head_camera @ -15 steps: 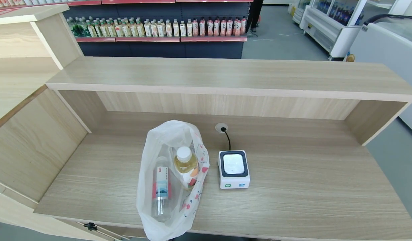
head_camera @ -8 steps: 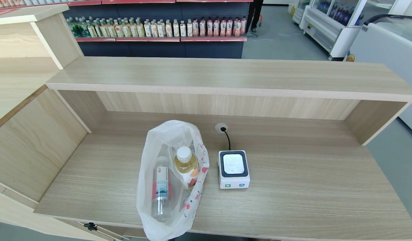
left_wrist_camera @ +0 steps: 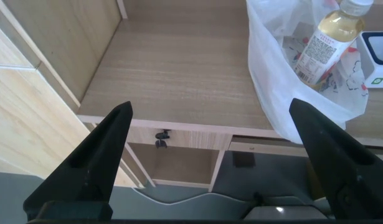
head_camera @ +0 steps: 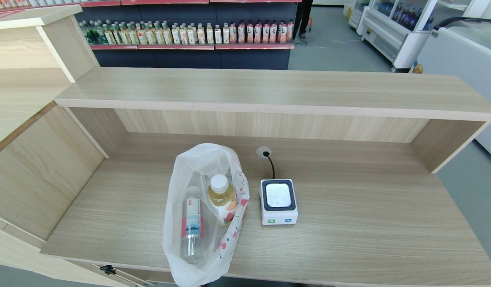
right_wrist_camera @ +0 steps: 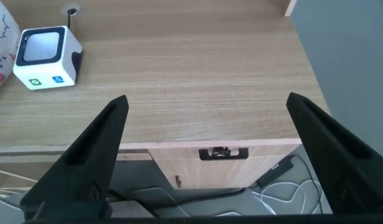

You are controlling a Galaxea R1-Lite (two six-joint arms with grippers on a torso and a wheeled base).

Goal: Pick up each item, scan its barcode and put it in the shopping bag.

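A white plastic shopping bag (head_camera: pixel 189 167) lies open on the wooden counter (head_camera: pixel 349 223), holding a clear water bottle (head_camera: pixel 192 227) and a yellow drink bottle (head_camera: pixel 221 197) with a white cap. Just right of the bag sits the white barcode scanner (head_camera: pixel 279 201), its cable running back to a hole in the counter. The left wrist view has the bag (left_wrist_camera: pixel 272 74), the yellow bottle (left_wrist_camera: pixel 328 40) and a corner of the scanner (left_wrist_camera: pixel 378 53). My left gripper (left_wrist_camera: pixel 210 158) hangs open above and just off the counter's front edge. My right gripper (right_wrist_camera: pixel 203 158) is open too, off the front edge, with the scanner (right_wrist_camera: pixel 45 56) far off.
A raised ledge (head_camera: pixel 269 89) runs along the counter's back, with side panels left (head_camera: pixel 42 171) and right (head_camera: pixel 444 143). A drawer latch (right_wrist_camera: pixel 219 152) sits under the front edge. Store shelves of bottles (head_camera: pixel 189 34) and freezers (head_camera: pixel 397 28) stand behind.
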